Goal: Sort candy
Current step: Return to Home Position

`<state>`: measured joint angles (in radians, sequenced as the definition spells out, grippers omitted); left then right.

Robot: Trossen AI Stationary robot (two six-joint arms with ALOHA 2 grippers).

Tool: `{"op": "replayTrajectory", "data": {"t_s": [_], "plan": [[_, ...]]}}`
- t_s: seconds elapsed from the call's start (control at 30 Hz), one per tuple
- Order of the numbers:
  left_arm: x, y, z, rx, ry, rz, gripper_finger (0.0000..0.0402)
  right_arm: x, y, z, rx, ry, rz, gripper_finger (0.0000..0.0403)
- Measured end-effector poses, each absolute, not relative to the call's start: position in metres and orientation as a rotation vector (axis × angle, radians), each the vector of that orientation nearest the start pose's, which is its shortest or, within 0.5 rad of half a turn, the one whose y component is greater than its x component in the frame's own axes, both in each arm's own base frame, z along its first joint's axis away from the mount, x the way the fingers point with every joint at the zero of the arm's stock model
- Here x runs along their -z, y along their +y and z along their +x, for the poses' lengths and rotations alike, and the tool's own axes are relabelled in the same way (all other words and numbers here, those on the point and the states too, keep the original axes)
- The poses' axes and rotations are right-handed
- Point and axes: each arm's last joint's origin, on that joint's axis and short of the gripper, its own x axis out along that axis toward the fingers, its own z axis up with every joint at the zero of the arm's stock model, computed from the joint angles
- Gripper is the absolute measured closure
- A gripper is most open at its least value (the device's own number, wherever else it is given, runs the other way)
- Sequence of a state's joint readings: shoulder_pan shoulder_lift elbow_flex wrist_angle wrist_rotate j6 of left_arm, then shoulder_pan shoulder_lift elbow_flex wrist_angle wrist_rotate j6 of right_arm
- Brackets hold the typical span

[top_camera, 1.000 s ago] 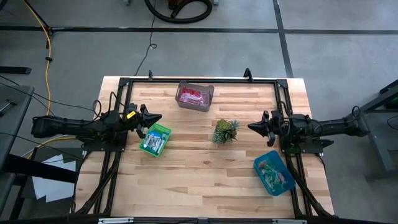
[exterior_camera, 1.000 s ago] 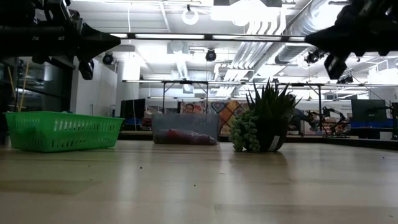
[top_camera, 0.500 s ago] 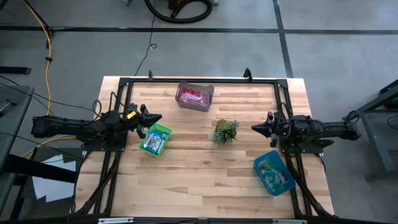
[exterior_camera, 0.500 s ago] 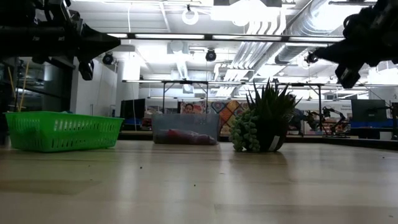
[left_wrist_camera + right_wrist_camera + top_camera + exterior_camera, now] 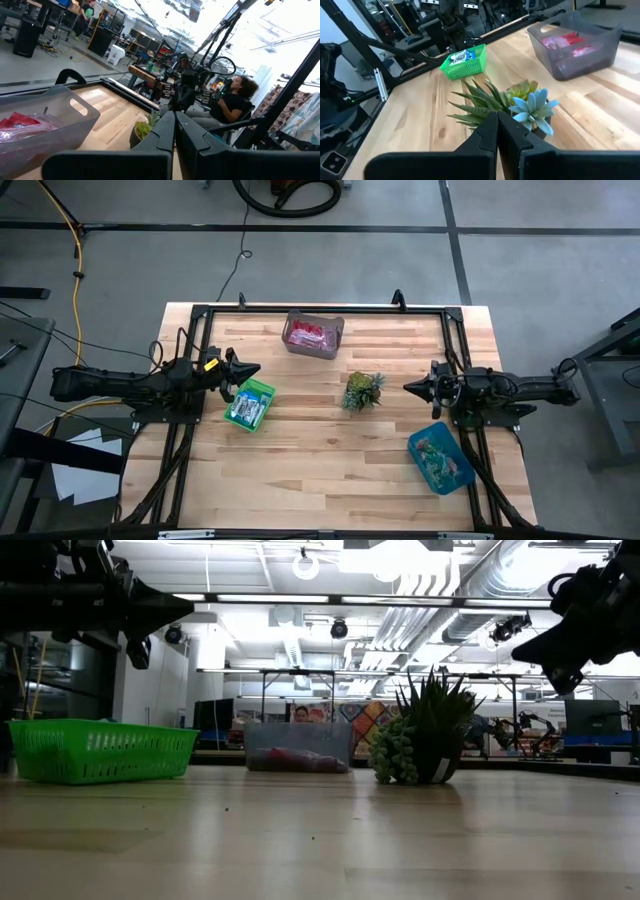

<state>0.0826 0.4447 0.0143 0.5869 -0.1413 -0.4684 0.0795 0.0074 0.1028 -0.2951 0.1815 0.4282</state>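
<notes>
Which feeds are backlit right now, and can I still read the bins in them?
Low view: ceiling lights behind turn the left tool and right tool into black silhouettes, yet the green mesh basket reads fine. Left wrist view: the bright background washes out, but red candy in the clear grey plastic bin shows. High view: even light, faint shadows.

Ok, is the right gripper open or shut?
Shut. In the right wrist view the right gripper has its two fingers pressed together, with no gap and nothing held between them.

bin (image 5: 50,107) cut off (left wrist), candy (image 5: 246,408) tiny
</notes>
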Motion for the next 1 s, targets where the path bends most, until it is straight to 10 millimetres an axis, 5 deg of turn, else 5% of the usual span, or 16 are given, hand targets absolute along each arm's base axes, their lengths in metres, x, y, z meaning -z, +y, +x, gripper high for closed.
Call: {"op": "replayTrajectory", "data": {"t_s": [1.0], "plan": [[-0.1844,0.0143,0.1239,-0.182,-0.206,-0.470,0.0401,-0.1689,0.0005,0.0889,0.184,0.175,0.351,0.0403]]}}
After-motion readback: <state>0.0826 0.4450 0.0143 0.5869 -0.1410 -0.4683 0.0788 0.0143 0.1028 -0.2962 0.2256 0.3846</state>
